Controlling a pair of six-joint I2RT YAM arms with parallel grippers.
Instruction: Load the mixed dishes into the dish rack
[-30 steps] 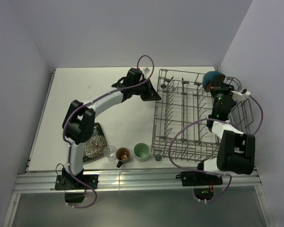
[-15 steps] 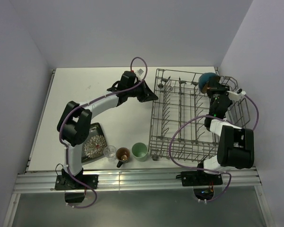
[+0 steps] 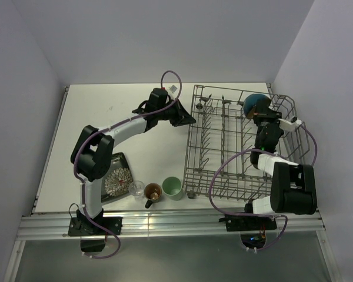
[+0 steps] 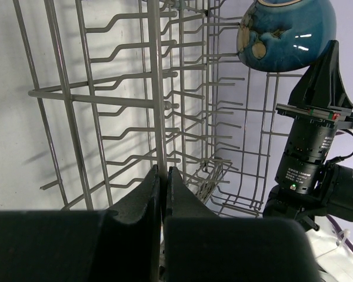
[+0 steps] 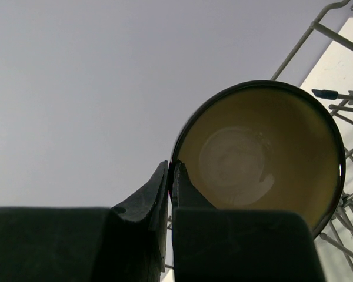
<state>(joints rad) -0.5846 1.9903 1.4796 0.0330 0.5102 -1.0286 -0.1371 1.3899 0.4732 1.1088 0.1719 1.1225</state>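
The grey wire dish rack (image 3: 223, 147) stands on the right of the table. My left gripper (image 3: 190, 120) is shut on the top rail of its left wall (image 4: 157, 106). My right gripper (image 3: 260, 113) is shut on the rim of the dark bowl (image 3: 255, 102) and holds it above the rack's far right part; its tan inside faces my right wrist camera (image 5: 259, 150), and its glossy blue outside shows in the left wrist view (image 4: 285, 32). The floral plate (image 3: 116, 179), clear glass (image 3: 136, 188), brown mug (image 3: 152, 192) and pale green cup (image 3: 175, 188) sit near the front edge.
The rack's upright tines (image 4: 182, 100) fill its floor. A wall stands close behind the table and another close on the right. The left arm's links arch over the plate.
The rack has shifted left and turned a little with my left gripper. My right gripper has carried the bowl left and nearer, over the rack.
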